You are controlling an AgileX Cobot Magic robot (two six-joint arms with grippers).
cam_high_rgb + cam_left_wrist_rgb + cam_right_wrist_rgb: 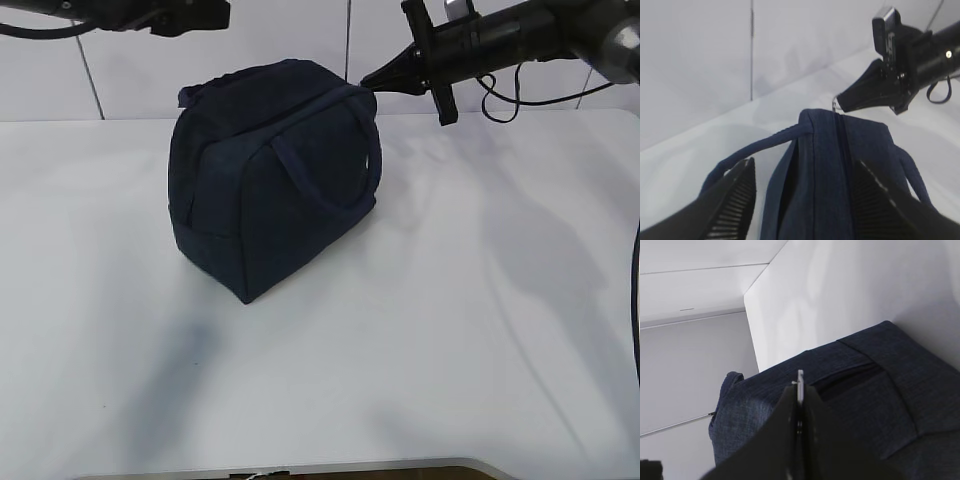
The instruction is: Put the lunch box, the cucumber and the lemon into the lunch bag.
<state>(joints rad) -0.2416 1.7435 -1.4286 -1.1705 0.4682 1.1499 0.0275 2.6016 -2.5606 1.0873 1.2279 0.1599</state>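
The dark navy lunch bag (270,180) stands upright on the white table (450,330), its zipper along the top. My right gripper (368,80) is at the bag's top right end, shut on the silver ring pull (800,380) of the zipper; it also shows in the left wrist view (840,102). My left gripper (802,192) is open, its jaws in the air above and short of the bag. The lunch box, cucumber and lemon are out of view.
A white tiled wall (280,40) runs behind the table. The table's front edge (300,472) is at the bottom of the exterior view. The left arm (120,15) is at the top left.
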